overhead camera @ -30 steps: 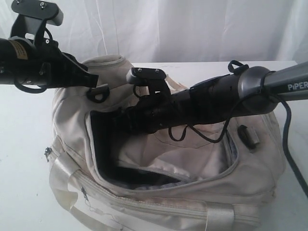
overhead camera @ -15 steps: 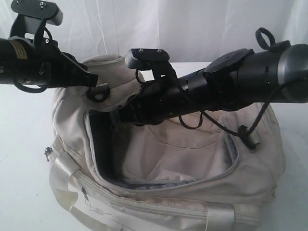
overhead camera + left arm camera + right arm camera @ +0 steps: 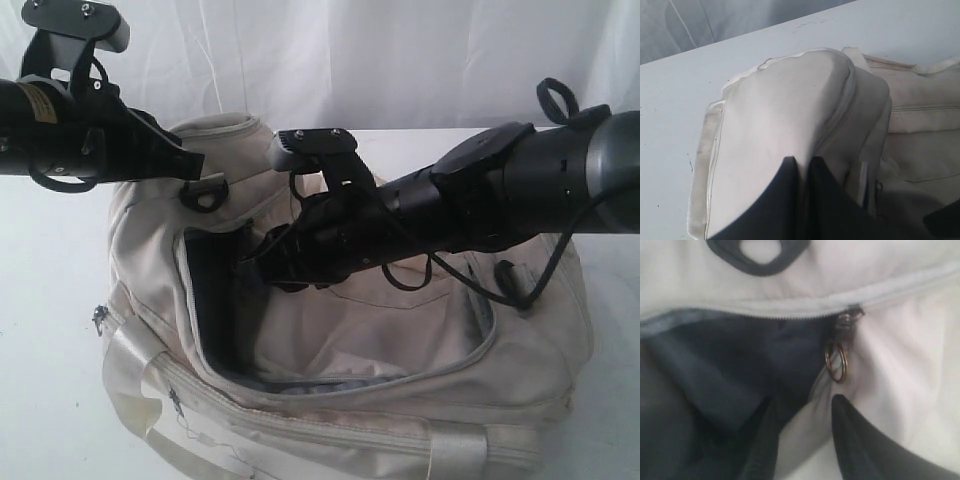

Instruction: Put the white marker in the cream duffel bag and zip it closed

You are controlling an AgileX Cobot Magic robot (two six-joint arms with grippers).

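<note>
Between the spread jaws of the right gripper lie only cream cloth and the edge of the dark fabric lining. Nothing is gripped, and the small brass-coloured metal pull ring hangs just beyond the fingertips, under the grey metal zipper slider. Slider and ring sit at one end of the open mouth of the large cream fabric duffel bag, the end where the left gripper has its jaws pressed together, apparently pinching a fold of the end panel and holding it raised; a black plastic loop sits just beside that grip. The slim white marker appears in no view: it may lie in the shadowed interior, but this cannot be told. Step in hand, as judged: taking the pull ring to draw the zip. To do it well, the right jaws should advance until the ring sits squarely between the pads and close on the ring itself, not on loose cloth. They should then travel along the line of the zipper teeth while the left gripper keeps the end taut against the pull, so the slider runs without bunching the soft flap. The bag rests on a plain white table.
</note>
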